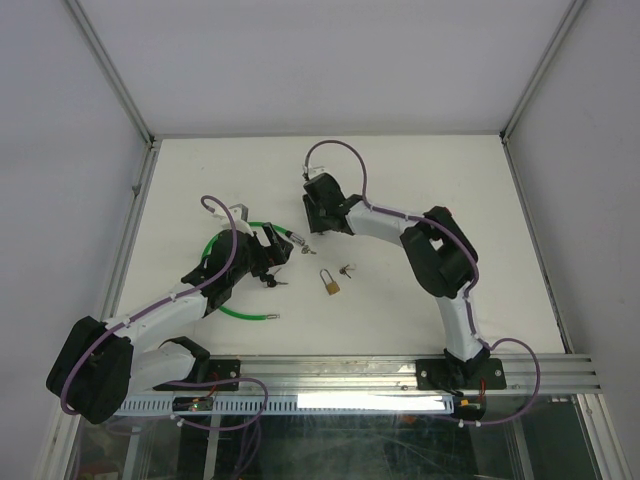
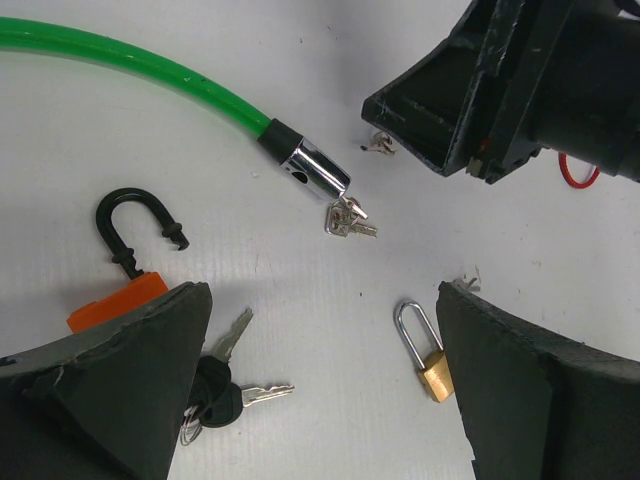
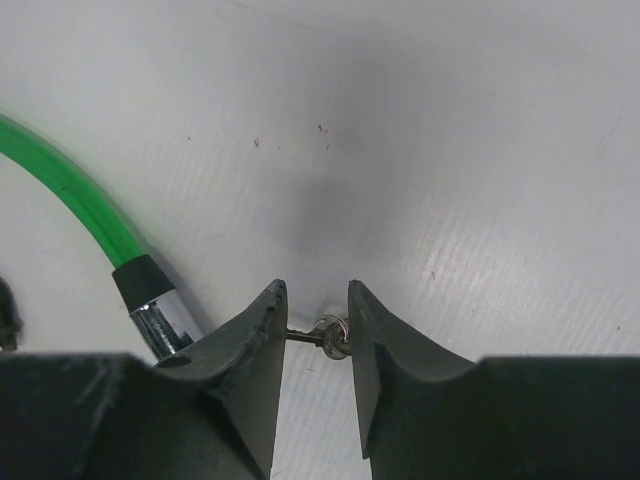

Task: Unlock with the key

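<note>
My right gripper [image 3: 316,335] is low on the table, its fingers closed in on a small silver key [image 3: 328,338] that spans the narrow gap; the key [image 2: 378,146] also shows in the left wrist view. My left gripper [image 2: 325,400] is open and empty above the table. Between its fingers lie black-headed keys [image 2: 225,390] on the left and a brass padlock [image 2: 430,362] on the right. An orange padlock [image 2: 120,295] with an open black shackle lies by the left finger. The brass padlock [image 1: 330,284] also shows from above.
A green cable lock [image 2: 130,60] curves across the table, its chrome end [image 2: 315,178] with a small bunch of keys [image 2: 348,218] beside it. Another small key set [image 1: 346,269] lies near the brass padlock. The two grippers are close together.
</note>
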Controlling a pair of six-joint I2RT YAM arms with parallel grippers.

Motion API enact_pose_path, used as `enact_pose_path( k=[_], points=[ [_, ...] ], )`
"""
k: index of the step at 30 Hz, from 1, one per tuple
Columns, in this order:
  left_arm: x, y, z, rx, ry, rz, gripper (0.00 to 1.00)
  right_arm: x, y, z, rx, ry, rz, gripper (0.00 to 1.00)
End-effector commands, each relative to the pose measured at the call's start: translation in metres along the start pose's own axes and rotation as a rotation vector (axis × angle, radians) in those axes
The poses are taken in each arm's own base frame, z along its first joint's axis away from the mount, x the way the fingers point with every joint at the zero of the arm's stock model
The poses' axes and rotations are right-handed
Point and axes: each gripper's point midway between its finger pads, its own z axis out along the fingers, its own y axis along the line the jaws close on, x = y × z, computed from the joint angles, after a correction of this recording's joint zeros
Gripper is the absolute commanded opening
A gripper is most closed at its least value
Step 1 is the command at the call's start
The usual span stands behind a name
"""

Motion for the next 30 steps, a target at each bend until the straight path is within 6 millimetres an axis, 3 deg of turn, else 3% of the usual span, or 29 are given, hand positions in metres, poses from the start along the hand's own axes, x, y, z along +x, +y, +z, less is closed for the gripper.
enact_pose_path(
  k=[1, 6, 12, 21, 30],
  points=[
    [-0.015, -0.007, 0.001, 0.020, -0.046, -0.004, 0.99, 0.003, 0.003, 0.001, -0.025, 0.024, -0.044, 0.33],
    [-0.015, -0.007, 0.001, 0.022, -0.044, -0.004, 0.99, 0.026, -0.010, -0.005, 0.008, 0.093, -0.102, 0.33],
    [-0.014, -0.008, 0.001, 0.025, -0.042, -0.004, 0.99, 0.050, -0.033, -0.029, 0.058, 0.140, -0.164, 0.33],
    [-0.014, -0.009, 0.001, 0.032, -0.041, -0.006, 0.99, 0.058, -0.059, -0.058, 0.076, 0.153, -0.171, 0.33],
    [-0.014, -0.010, 0.001, 0.038, -0.039, -0.008, 0.99, 0.060, -0.063, -0.069, -0.011, 0.178, -0.087, 0.37]
  ],
)
